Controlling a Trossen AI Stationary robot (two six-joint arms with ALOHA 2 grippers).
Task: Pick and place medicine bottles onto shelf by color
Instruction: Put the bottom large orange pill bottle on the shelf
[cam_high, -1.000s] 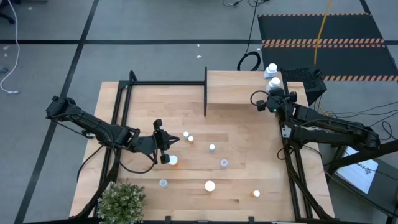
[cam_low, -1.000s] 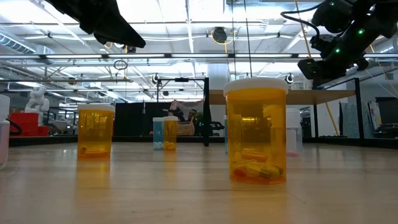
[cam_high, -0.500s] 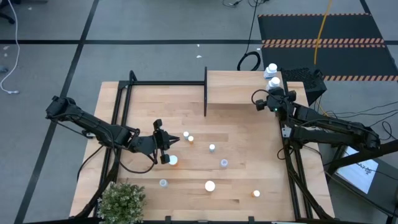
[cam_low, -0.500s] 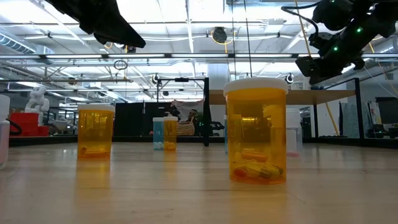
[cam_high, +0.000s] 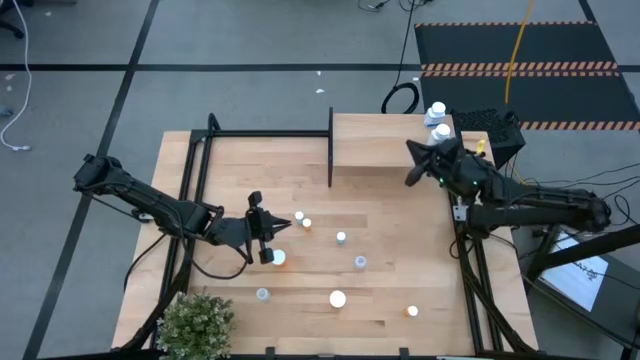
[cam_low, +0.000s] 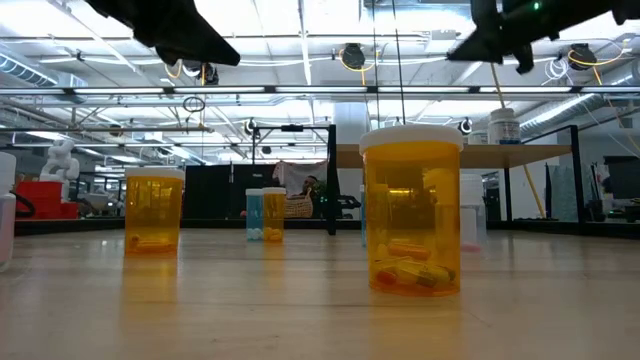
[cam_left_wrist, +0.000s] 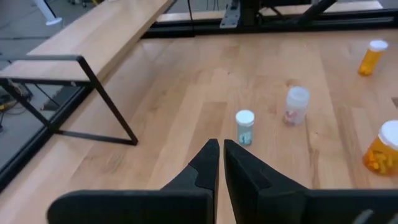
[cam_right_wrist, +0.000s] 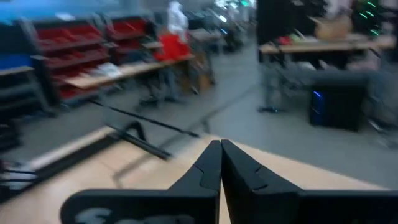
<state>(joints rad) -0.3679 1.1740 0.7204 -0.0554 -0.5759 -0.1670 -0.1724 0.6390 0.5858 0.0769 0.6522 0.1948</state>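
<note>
two white-capped medicine bottles (cam_high: 437, 119) already stand at the far right corner of the raised light-wood shelf with its thin black upright edge (cam_high: 375, 140), and that is where i judge my main risk to be: my right gripper (cam_high: 411, 165) hangs just beside them above the shelf's right end, jaws pressed together and holding nothing, and a careless swing of that wrist could knock the pair over or off the back. my right wrist view looks out over the shelf into the room, so i get no sight of them from there.

my left gripper (cam_high: 264, 240) sits low over the wide light-wood surface (cam_high: 400, 250), arm stretched in from the left, jaws together and empty. right in front of it is a small pale blue bottle with a white cap (cam_high: 278, 258); more little bottles are scattered around, among them a clear one (cam_left_wrist: 296, 104) and orange ones off to the right. with the jaws shut like this, moving forward would shove or tip the nearest bottle rather than grasp it, and a rolling cylinder could run toward the surface's edge. mixing colours on the shelf is the other slip i would watch for.
</note>
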